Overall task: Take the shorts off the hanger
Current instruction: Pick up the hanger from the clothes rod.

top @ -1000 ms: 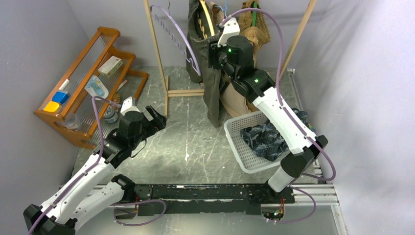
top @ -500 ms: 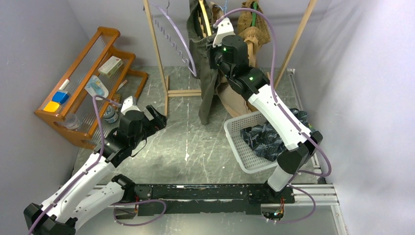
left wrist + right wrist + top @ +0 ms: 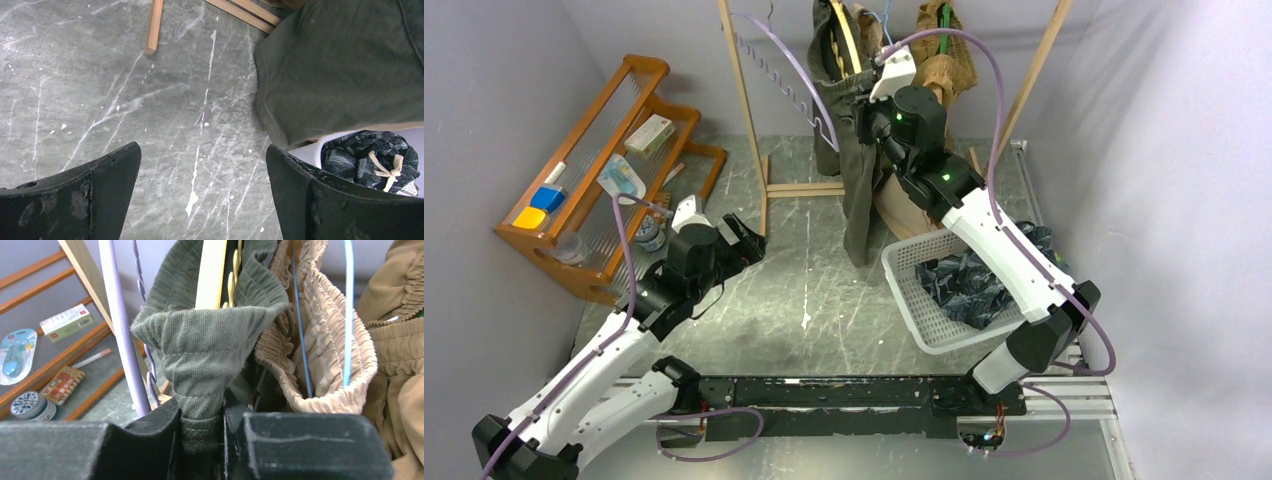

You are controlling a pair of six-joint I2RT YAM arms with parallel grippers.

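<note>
The olive green shorts (image 3: 856, 160) hang on a yellow plastic hanger (image 3: 212, 270) at the rack's top centre. My right gripper (image 3: 202, 432) is shut on their bunched waistband (image 3: 205, 355), which is pulled into a cone toward me. Beside them, the light beige shorts (image 3: 320, 340) hang on a blue wire hanger, and the tan-brown shorts (image 3: 400, 315) hang further right. The dark navy printed shorts (image 3: 969, 285) lie in the white basket (image 3: 909, 275). My left gripper (image 3: 202, 155) is open and holds nothing, low over the grey floor to the left of the olive shorts' hem (image 3: 340, 70).
The wooden rack's posts (image 3: 744, 110) frame the hanging clothes. An empty purple hanger (image 3: 794, 70) hangs left of the olive shorts. A wooden shelf (image 3: 594, 150) with small packets and tins stands at the far left. Grey walls close in on both sides.
My right gripper closed on the olive shorts' waistband, swung left with it, then came back right. The shorts' leg swung along. The left arm stayed still.
</note>
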